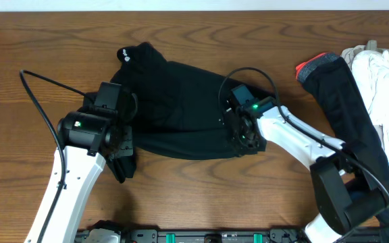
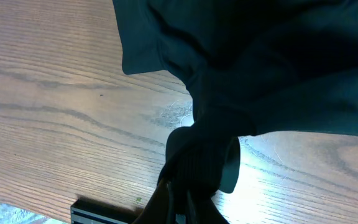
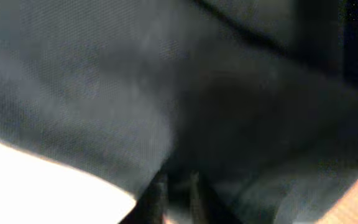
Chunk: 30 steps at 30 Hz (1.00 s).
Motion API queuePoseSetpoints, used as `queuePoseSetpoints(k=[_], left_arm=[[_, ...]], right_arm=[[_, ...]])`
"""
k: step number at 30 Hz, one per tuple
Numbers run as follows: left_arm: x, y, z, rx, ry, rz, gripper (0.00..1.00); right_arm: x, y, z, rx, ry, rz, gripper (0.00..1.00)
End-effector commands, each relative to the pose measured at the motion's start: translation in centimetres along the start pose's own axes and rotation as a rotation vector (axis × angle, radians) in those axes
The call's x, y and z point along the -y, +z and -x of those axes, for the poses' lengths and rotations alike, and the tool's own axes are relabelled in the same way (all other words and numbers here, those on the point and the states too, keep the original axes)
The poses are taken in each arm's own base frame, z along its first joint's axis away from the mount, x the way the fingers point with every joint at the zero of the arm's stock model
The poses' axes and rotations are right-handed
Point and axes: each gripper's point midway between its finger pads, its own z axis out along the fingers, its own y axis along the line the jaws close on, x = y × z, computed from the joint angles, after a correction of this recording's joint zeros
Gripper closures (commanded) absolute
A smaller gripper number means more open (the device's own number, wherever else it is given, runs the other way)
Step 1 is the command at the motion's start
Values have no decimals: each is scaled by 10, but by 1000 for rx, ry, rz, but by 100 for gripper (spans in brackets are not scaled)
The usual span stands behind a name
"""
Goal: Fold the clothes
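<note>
Two hands on a limp, light-looking black T-shirt [image 1: 181,101]: left hand [image 1: 120,152] clamps its bunched edge; right hand [image 1: 244,138] is buried, can't tell its grip. Best pinched at the hem.

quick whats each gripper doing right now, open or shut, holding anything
Left gripper: closed on a bunched fold of the black T-shirt.
Right gripper: pressed against the same shirt; the view is too blurred to tell open or closed.

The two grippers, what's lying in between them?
The black T-shirt lies between the left gripper and the right gripper, spread on the wooden table. The overhead view shows it.
</note>
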Motion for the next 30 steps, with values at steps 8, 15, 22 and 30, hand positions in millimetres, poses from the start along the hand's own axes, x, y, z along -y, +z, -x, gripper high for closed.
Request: queuePoseSetpoints(k=[8,15,22,30], left_arm=[[-2,-7,9,42,-4,-3,94],[-2,-7,9,42,3,-3,94],[-2,-7,9,42,3,-3,94],[-2,-7,9,42,3,-3,94]], right_arm=[[-18,-16,0,26,-91,27,53],[-16,-2,3,7,-100,-5,53],[-14,8,1,-17,-97,-9,61],[6,1,16,39,-1,-107,99]])
